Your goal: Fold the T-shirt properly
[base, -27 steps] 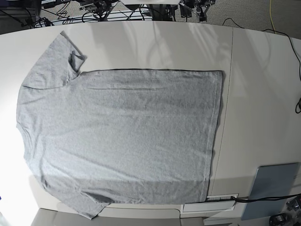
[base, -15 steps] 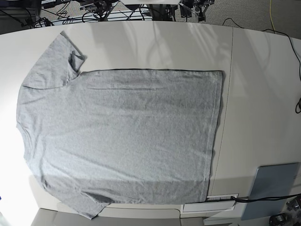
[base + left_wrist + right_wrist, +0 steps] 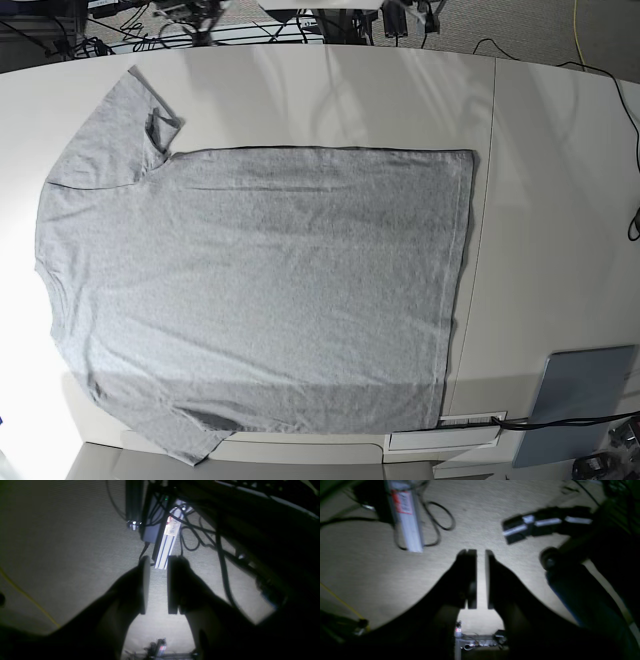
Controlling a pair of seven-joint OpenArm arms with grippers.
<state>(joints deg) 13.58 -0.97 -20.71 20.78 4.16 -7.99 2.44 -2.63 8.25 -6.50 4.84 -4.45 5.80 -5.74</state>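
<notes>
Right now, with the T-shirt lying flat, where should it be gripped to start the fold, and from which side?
Probably pinch the T-shirt at its two hem corners, which lie at the right of the base view. The hem there is a straight, free edge flat on the table, so coming in from the right over bare table should reach it; the sleeves lie on the other side.

T-shirt (image 3: 260, 290): soft heather-grey knit cloth, matt, faintly creased, filling the centre and left of the base view.
Table (image 3: 560, 200): smooth, pale, matt top with a thin seam toward the right.
Panel (image 3: 580, 400): flat grey-blue sheet, smooth with a dull sheen, at lower right.
Floor (image 3: 62, 542): fine-textured matt carpet in the left wrist view.
Cables (image 3: 220, 555): black, smooth plastic sheathing, upper centre-right.
</notes>
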